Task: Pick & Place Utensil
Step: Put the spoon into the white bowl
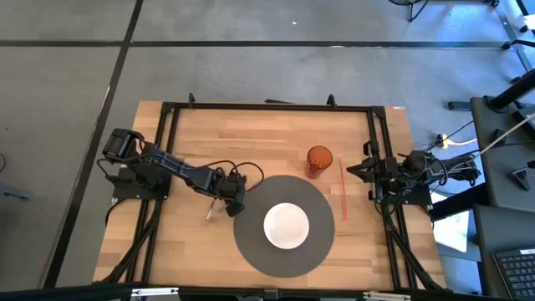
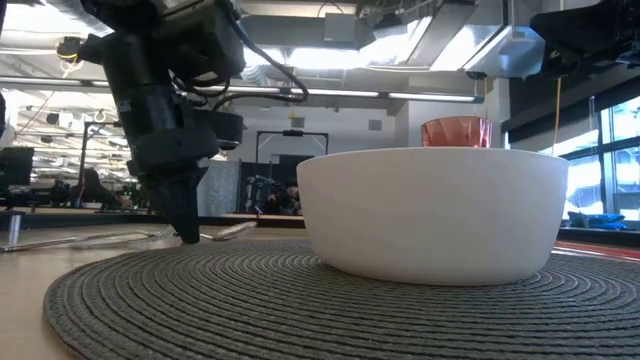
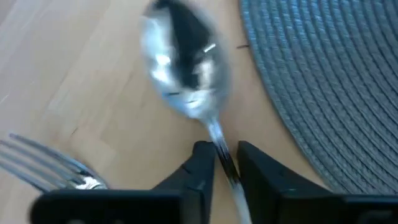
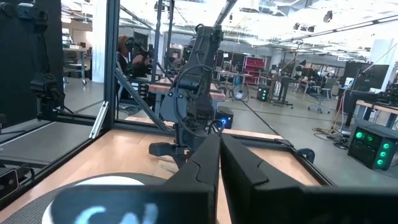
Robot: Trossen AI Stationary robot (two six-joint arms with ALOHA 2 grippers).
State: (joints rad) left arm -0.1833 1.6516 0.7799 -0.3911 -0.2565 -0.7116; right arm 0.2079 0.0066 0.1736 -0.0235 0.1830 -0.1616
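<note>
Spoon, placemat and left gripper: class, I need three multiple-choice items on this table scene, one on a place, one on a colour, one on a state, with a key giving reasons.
1. Where does the white bowl sit?
A. on the round grey placemat
B. on bare wood
C. inside the orange cup

2. What colour is the straw lying right of the placemat?
A. blue
B. red
C. green

3. What is the left gripper doing?
A. holding the fork
B. hanging open above the bowl
C. closed on the spoon handle

Key: 1 A, the high view shows the bowl centred on the mat. 2 B, the high view shows a thin red line. 3 C, the left wrist view shows the handle pinched between both fingers.
</note>
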